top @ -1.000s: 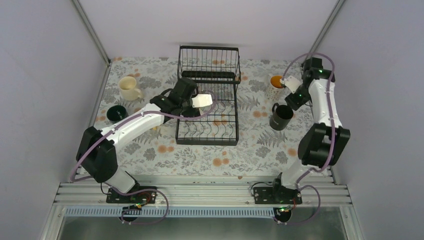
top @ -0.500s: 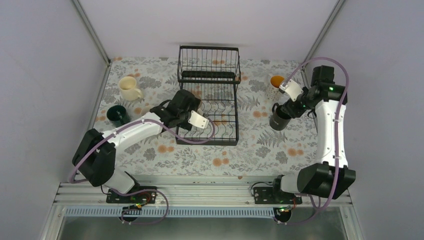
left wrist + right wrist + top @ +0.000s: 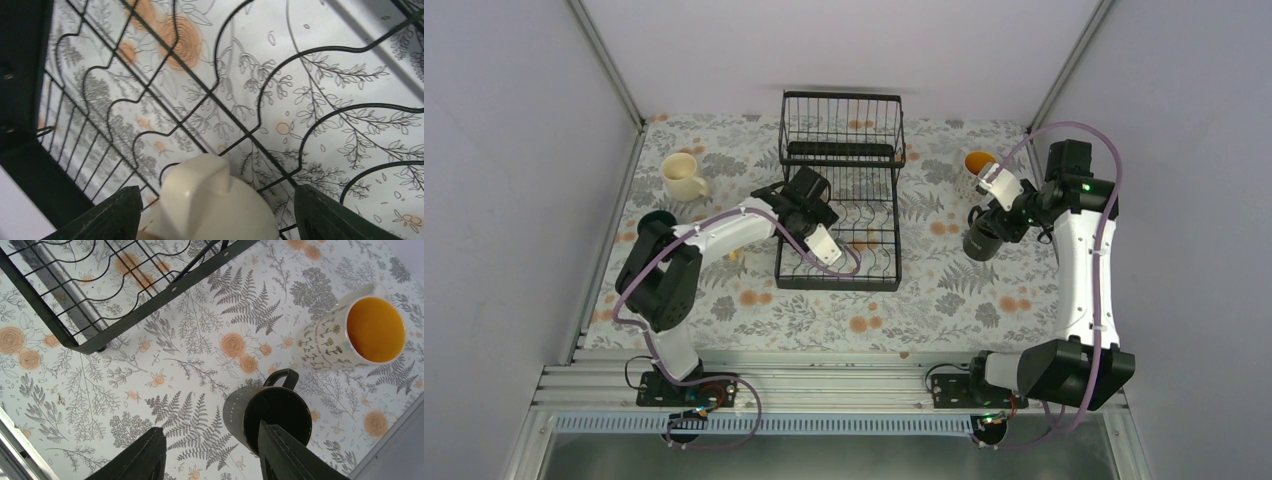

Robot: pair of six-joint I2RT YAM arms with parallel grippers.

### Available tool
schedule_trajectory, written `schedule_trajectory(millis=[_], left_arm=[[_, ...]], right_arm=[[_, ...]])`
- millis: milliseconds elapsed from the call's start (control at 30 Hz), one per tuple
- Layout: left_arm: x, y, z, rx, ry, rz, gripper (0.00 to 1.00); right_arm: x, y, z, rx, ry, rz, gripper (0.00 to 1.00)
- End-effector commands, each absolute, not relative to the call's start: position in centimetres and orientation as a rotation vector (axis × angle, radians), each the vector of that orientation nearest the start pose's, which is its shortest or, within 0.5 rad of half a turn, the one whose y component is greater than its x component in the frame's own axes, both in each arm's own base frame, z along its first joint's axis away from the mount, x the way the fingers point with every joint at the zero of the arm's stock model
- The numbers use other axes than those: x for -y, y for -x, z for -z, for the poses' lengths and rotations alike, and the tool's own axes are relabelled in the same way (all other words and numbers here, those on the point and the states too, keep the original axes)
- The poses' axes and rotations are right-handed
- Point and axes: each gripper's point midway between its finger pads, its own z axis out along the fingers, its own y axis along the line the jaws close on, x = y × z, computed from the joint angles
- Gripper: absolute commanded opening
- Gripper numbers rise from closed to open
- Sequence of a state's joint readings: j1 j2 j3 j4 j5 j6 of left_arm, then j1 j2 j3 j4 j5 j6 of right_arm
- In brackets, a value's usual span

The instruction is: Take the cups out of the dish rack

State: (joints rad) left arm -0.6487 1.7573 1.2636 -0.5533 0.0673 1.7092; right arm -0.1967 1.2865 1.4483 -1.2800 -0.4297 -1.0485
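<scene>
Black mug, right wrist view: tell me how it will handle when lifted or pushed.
The black mug looks like rigid glazed ceramic, probably slick and breakable if dropped. Standing upright and wide, it should slide rather than tip. Its handle may twist it.

A black wire dish rack (image 3: 844, 151) with curved dividers lies beneath the left pincer (image 3: 216, 192). A cream ceramic mug (image 3: 212, 210) sits on its tray between the spread fingers; its pose is unclear. A black ceramic mug (image 3: 250, 415) stands upright partly under one finger of the half-open right pincer (image 3: 211, 430). Just beyond it stands an off-white flower-printed mug with an orange-yellow inside (image 3: 325, 337).
</scene>
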Motion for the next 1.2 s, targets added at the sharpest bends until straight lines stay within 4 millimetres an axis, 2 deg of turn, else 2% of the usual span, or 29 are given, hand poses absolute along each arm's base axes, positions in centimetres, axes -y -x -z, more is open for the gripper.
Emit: schedule_trajectory(millis=[0,133,300,400,500,567,600,767,967,1033,1167], left_arm=[[27.4,-33.7,-9.1,1.154,3.388,0.322,0.76],[27.5,-34.7,-8.6,1.146,3.343,0.332,0.71],[26.7,-35.3,-7.0,1.141,3.255,0.328,0.53],[26.2,-35.5,-6.0,1.128,3.218,0.343,0.48],[25.7,-35.6,-5.1,1.121,3.174,0.348,0.34],[25.4,-35.6,-4.6,1.126,3.144,0.354,0.31],[25.3,-35.7,-4.5,1.130,3.134,0.361,0.26],[25.9,-35.9,-4.6,1.177,3.111,0.371,0.03],[27.4,-34.5,-6.7,1.188,3.150,0.352,0.02],[28.8,-33.2,-8.1,1.195,3.196,0.296,0.02],[32.5,-30.7,-12.6,1.257,3.317,0.134,0.02]], right_arm=[[-2.7,-28.4,-25.6,-2.218,1.187,-0.177,0.49],[-2.8,-28.4,-25.4,-2.227,1.182,-0.192,0.48],[-2.8,-28.2,-24.6,-2.248,1.186,-0.202,0.43],[-2.7,-28.2,-24.3,-2.262,1.179,-0.208,0.41],[-2.8,-28.2,-24.5,-2.258,1.177,-0.210,0.39],[-2.8,-28.1,-24.5,-2.255,1.177,-0.208,0.38],[-2.8,-28.1,-24.6,-2.253,1.176,-0.206,0.38],[-2.9,-28.0,-24.7,-2.249,1.177,-0.205,0.37],[-3.3,-27.7,-25.4,-2.221,1.169,-0.211,0.37],[-3.5,-27.5,-25.8,-2.202,1.167,-0.215,0.37],[-4.1,-27.3,-26.6,-2.169,1.158,-0.238,0.36]])
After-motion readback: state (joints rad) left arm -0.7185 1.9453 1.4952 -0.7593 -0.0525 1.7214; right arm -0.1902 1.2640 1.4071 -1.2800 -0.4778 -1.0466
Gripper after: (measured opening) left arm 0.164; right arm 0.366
